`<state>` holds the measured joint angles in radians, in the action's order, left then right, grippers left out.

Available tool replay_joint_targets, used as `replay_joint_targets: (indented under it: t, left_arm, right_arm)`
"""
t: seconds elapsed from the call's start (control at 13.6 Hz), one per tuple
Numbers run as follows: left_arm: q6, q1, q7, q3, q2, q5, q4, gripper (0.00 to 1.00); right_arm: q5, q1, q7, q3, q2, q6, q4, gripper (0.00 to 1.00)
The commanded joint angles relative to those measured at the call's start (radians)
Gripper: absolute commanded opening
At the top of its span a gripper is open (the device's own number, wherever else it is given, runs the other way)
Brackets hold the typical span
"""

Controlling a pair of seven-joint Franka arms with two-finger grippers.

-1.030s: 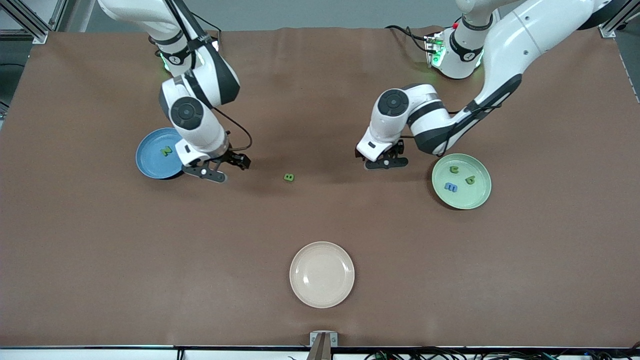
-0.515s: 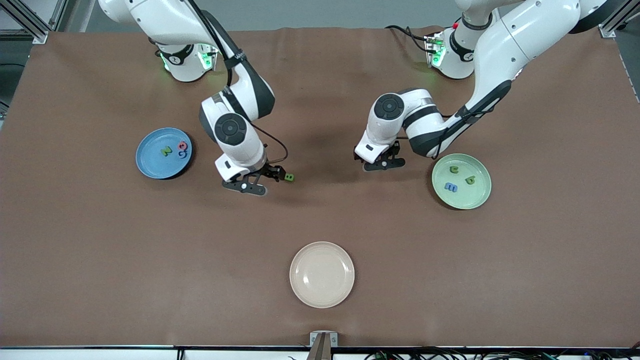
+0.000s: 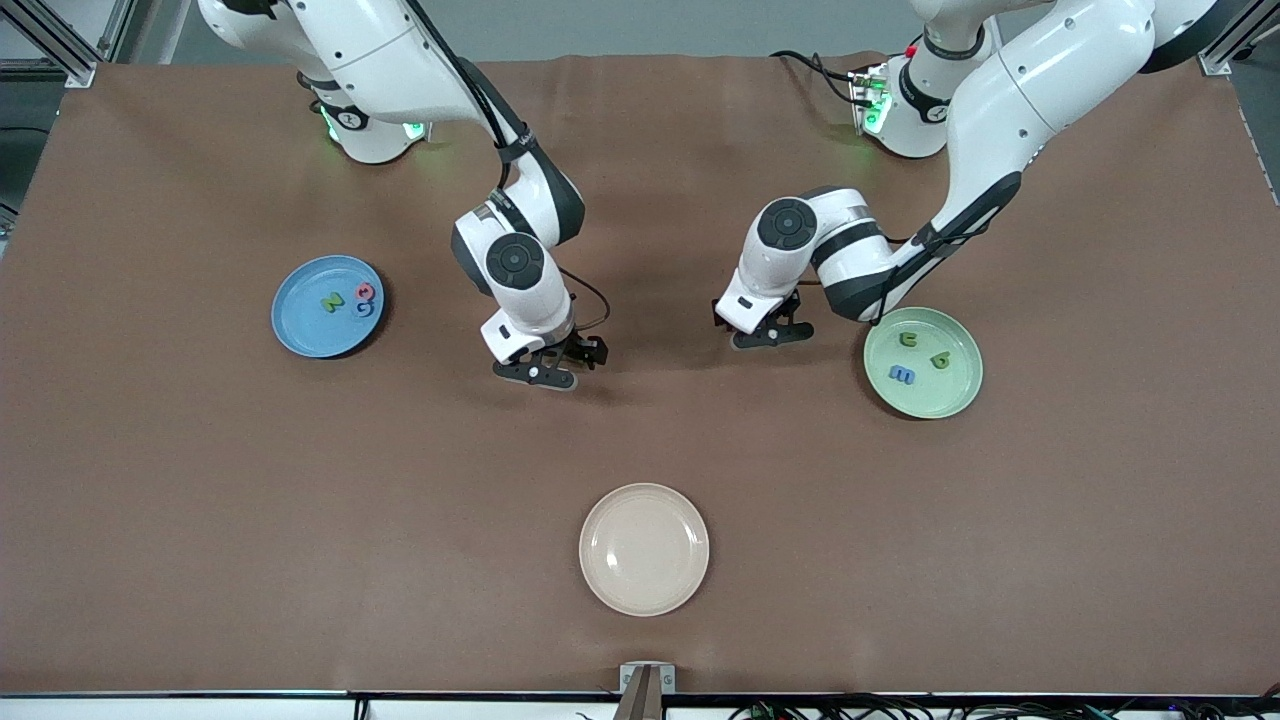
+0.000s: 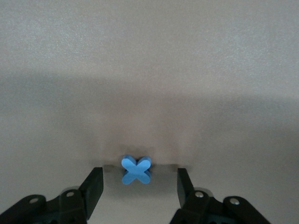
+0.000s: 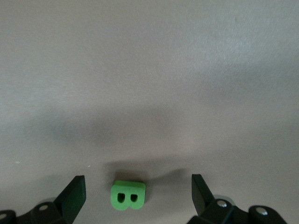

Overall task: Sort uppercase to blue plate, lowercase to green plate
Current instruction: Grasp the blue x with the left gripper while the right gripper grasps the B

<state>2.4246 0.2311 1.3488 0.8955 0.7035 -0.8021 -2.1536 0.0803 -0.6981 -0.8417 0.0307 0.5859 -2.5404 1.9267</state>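
Between right tool (image 5: 135, 193) fingers, green B (image 5: 128, 195)

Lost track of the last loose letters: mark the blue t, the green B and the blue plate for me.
blue t (image 4: 136, 170), left wrist view, centre of the cross.
green B (image 5: 127, 195), right wrist view, middle of its top face.
blue plate (image 3: 300, 330), front view, bare floor.

- The blue plate (image 3: 327, 306) sits toward the right arm's end of the surface (image 3: 300, 520) and carries the N (image 3: 331, 302), Q (image 3: 365, 292) and G (image 3: 366, 309).
- The green plate (image 3: 923, 362) sits toward the left arm's end, holding the u (image 3: 908, 339), b (image 3: 940, 361) and m (image 3: 901, 375).
- The cream plate (image 3: 644, 549) lies nearest the front camera, midway between them.
- The B (image 5: 128, 195) lies on the surface between the right gripper (image 3: 560, 365) fingers.
- The t (image 4: 136, 170) lies between the left gripper (image 3: 765, 331) fingers.
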Motion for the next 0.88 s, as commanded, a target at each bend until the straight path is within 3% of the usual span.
replay_joint_targets:
  t: [0.0,0.22,0.52,0.81]
  left_arm:
    - [0.019,-0.009,0.009,-0.009,-0.004,-0.003,-0.003,0.63]
    - [0.028,-0.009,0.009,-0.023,0.001,-0.003,-0.005,0.57]
    - [0.048,-0.009,0.009,-0.030,0.002,-0.005,-0.006,0.53]
    - [0.048,-0.009,0.009,-0.030,0.002,-0.003,-0.006,0.33]
  right_arm:
    - [0.010,-0.029,-0.060,0.011,0.015,0.003,-0.023,1.00]
    - [0.010,-0.035,-0.062,0.011,0.018,0.006,-0.022,0.96]
    - [0.010,-0.035,-0.062,0.011,0.034,0.002,-0.023,0.82]
    - [0.012,-0.034,-0.063,0.011,0.035,0.003,-0.023,0.62]
